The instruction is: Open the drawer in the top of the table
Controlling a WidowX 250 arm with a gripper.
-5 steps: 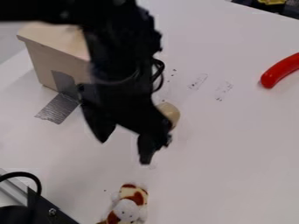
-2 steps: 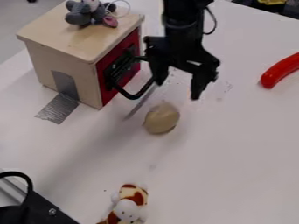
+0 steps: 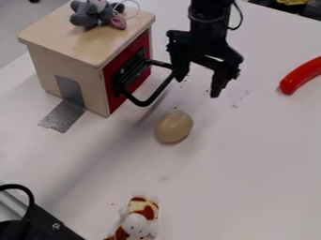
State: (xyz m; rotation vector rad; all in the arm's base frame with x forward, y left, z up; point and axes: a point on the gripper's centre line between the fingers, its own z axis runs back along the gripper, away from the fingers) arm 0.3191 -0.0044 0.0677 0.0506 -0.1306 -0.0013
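Drawer front, red and flush with its small wooden cabinet, is left of the jaws in view, its black loop handle reaching out close beside the nearer finger (whether they touch, I cannot tell). Black gripper hangs pointing down above the white table, its two fingers spread wide with nothing held between them. Below the jaws in view is a beige egg-shaped object, with a spotted plush toy farther below, and to their right a red curved object.
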